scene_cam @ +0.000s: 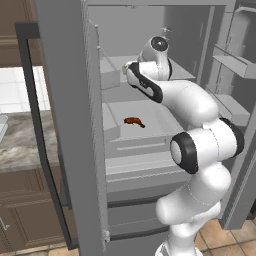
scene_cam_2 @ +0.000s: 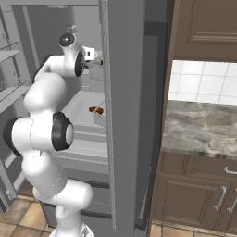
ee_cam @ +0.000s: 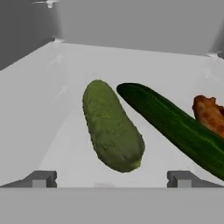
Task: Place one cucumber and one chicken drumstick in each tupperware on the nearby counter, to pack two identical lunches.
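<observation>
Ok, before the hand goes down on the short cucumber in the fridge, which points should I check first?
1. Hand open: ok, the jaws stand wide.
2. Short cucumber between the fingertips: ok, roughly centred.
3. Hand empty: ok.
4. Long cucumber apart from the short one: cannot tell, their far ends nearly meet.
5. Drumstick out of the way: ok, it lies beyond the long cucumber.
6. Second drumstick: ok, on a lower shelf.

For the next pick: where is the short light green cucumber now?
In the hand view, the short cucumber lies on the fridge shelf, centred between the open fingertips, left of the dark cucumber.
</observation>
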Motion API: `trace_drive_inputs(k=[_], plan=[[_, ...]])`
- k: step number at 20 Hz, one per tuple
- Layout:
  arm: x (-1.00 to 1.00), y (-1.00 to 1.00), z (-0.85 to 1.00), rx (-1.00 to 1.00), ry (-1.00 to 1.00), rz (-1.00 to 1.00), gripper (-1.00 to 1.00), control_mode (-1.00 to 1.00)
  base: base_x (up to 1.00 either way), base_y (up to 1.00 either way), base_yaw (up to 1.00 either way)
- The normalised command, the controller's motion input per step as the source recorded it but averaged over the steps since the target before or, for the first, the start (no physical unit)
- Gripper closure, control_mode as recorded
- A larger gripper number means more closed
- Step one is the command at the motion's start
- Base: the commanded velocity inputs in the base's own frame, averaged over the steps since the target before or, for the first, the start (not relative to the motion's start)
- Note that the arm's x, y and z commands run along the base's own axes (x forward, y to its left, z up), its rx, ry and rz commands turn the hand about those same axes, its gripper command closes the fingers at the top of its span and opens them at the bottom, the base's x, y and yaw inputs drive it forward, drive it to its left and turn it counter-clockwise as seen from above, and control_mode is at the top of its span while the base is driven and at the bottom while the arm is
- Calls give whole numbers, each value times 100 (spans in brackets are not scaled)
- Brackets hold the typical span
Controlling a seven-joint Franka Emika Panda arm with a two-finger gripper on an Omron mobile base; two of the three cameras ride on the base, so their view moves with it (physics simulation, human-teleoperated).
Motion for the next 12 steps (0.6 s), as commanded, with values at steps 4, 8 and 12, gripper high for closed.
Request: trace_drive_inputs(k=[4, 8, 12], plan=[[46, 0, -13, 0, 1, 0, -100, -100, 0, 0, 0], [43, 1, -12, 0, 0, 0, -100, -100, 0, 0, 0], [25, 5, -25, 0, 1, 0, -100, -100, 0, 0, 0]])
